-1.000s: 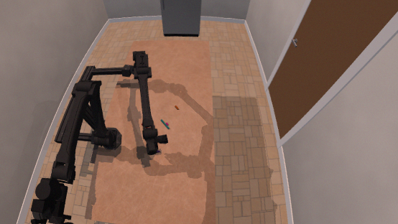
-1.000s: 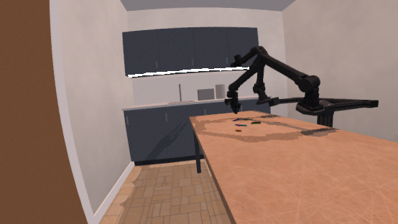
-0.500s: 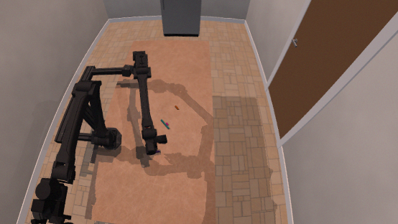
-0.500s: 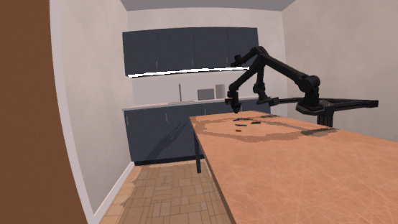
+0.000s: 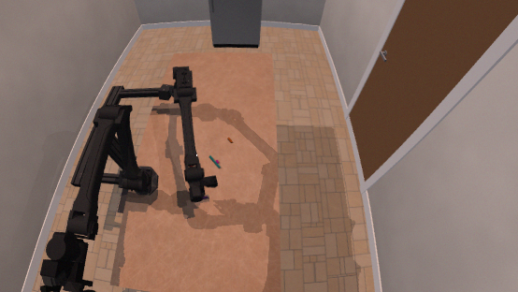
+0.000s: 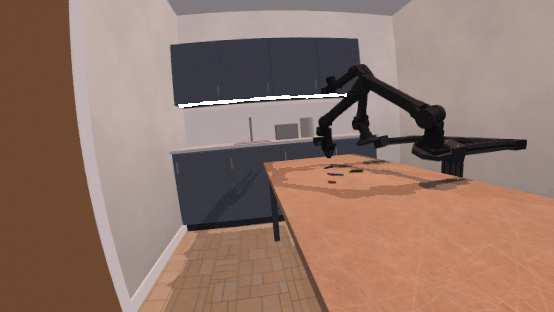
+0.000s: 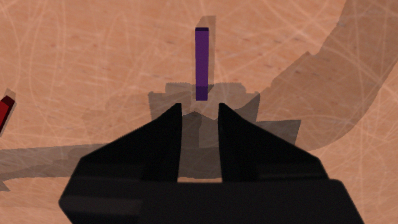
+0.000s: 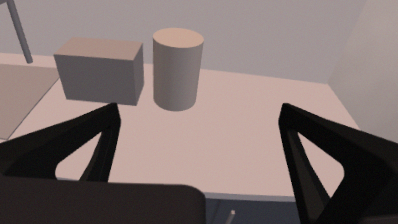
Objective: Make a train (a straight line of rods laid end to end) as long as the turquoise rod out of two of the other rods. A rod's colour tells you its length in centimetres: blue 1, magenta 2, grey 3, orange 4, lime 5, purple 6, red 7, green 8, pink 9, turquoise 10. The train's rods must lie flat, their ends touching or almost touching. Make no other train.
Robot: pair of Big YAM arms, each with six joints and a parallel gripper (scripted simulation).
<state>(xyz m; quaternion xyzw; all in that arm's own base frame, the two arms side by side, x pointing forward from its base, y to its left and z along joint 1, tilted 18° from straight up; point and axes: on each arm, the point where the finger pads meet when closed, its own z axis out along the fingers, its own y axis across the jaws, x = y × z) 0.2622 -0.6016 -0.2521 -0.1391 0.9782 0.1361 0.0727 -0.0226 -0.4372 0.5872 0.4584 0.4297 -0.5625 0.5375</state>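
Note:
A purple rod [image 7: 201, 62] [image 6: 328, 167] [image 5: 206, 197] lies flat on the table, upright in the left wrist view. My left gripper [image 7: 200, 112] [image 6: 328, 155] hangs above the table with its fingers partly open and nothing between them; the rod's near end shows just beyond the fingertips. A red rod [image 7: 5, 111] is cut off at that view's left edge. A turquoise rod [image 5: 212, 159] [image 6: 340, 174] has a small magenta rod [image 5: 217, 162] [image 6: 332, 174] beside its middle. An orange rod [image 5: 230, 140] [image 6: 332, 182] lies apart. My right gripper [image 8: 199, 112] is wide open and empty.
A dark green rod [image 6: 356, 171] lies near the turquoise one; the left arm hides that place in the top view. The right wrist view shows a kitchen counter [image 8: 240, 150] with a grey box [image 8: 100, 75] and a cylinder [image 8: 176, 72], away from the rods.

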